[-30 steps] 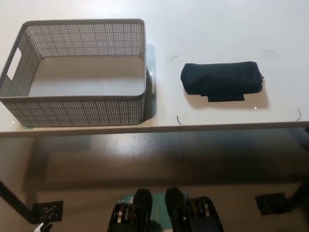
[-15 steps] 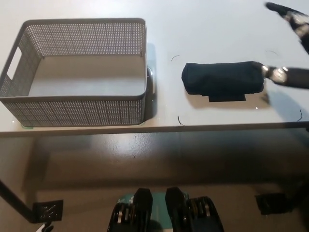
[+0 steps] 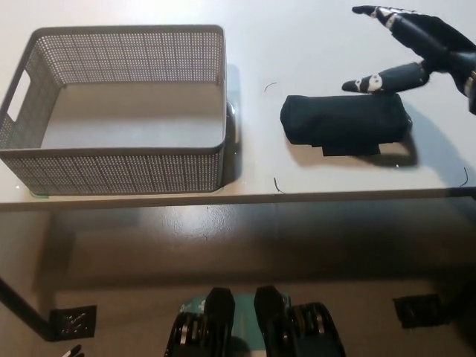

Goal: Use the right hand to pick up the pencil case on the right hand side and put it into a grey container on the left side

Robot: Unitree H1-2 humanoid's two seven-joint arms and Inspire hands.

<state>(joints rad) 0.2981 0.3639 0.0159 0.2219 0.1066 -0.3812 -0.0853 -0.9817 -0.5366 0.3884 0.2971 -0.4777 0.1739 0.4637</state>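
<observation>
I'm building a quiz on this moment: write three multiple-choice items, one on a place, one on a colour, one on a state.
1. Where does the pencil case lie?
A in the container
B on the table, right of the container
C on the floor
2. What colour is the container?
A grey
B red
C blue
3. How is the right hand?
A shut on the case
B open above the case
C out of view

B: it lies on the white table.
A: grey mesh walls.
B: fingers spread, holding nothing.

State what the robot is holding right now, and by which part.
Nothing is held. The right hand is open above the far edge of the pencil case, which lies on the table.
</observation>
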